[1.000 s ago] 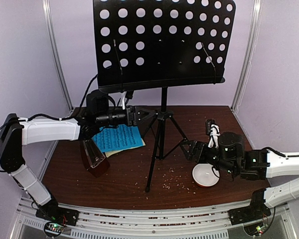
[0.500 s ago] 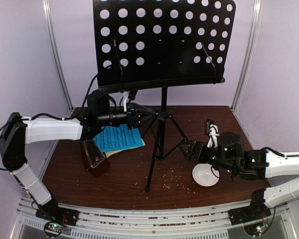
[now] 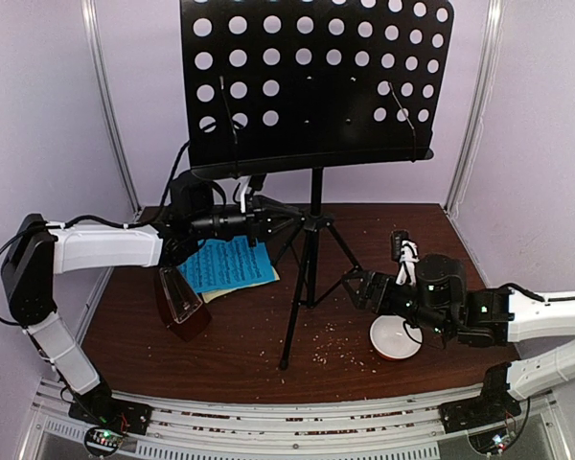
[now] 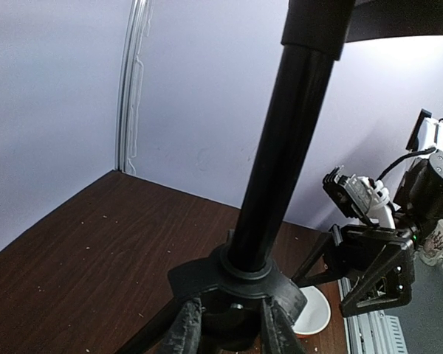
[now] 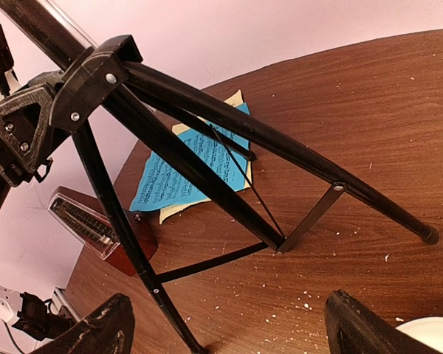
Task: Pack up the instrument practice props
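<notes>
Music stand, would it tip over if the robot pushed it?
Probably, if pushed up high: the music stand carries a wide perforated desk atop one thin pole, so it looks top-heavy. Its spread legs likely steady it against gentle nudges low down. It looks rigid, not floppy.

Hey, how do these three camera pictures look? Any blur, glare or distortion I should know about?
Top external: even light and sharp, though the black perforated desk shows little surface detail. Left wrist: the stand's pole looms very close, the left gripper is soft at the bottom edge, and the wall is washed out at upper right. Right wrist: wide-angle bend curves the tripod leg, and the right gripper is dark blurs in the bottom corners.
</notes>
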Available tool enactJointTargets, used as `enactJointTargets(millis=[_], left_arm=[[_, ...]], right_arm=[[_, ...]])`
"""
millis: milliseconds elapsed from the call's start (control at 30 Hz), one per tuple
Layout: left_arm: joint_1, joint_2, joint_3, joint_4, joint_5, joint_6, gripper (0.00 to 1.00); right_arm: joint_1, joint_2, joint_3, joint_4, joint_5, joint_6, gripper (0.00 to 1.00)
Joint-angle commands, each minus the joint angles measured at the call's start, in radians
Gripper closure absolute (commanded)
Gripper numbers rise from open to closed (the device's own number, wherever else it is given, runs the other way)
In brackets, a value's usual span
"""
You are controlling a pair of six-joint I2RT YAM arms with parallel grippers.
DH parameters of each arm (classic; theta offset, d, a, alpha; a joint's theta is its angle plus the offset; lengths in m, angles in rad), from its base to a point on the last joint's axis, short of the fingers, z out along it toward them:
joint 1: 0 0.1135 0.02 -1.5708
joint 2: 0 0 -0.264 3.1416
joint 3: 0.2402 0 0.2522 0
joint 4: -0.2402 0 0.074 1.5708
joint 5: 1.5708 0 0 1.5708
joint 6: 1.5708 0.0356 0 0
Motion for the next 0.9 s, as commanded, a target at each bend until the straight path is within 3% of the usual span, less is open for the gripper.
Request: enactJointTargets(millis=[0, 200, 600, 767, 867], left_arm=[[0.004, 0.028, 0.039, 0.021, 0.019, 0.012, 0.78], [0.002, 0.028, 0.018, 0.026, 0.01, -0.041, 0.85], [0.003, 0.046, 0.035, -0.11, -0.025, -0.434, 0.89], [0.002, 0.027, 0.04, -0.151, -0.039, -0.427, 0.87], [0.002, -0.002, 0.037, -0.148, -0.066, -0.374, 0.78]], right_arm=[[-0.004, 0.009, -0.008, 0.014, -0.009, 0.002, 0.09], [-0.004, 0.011, -0.006, 0.016, -0.009, 0.002, 0.09], [-0.004, 0.032, 0.003, 0.024, -0.016, -0.004, 0.09], [-0.004, 0.043, 0.007, 0.031, -0.023, -0.004, 0.09], [-0.003, 0.044, 0.008, 0.031, -0.024, -0.005, 0.09]])
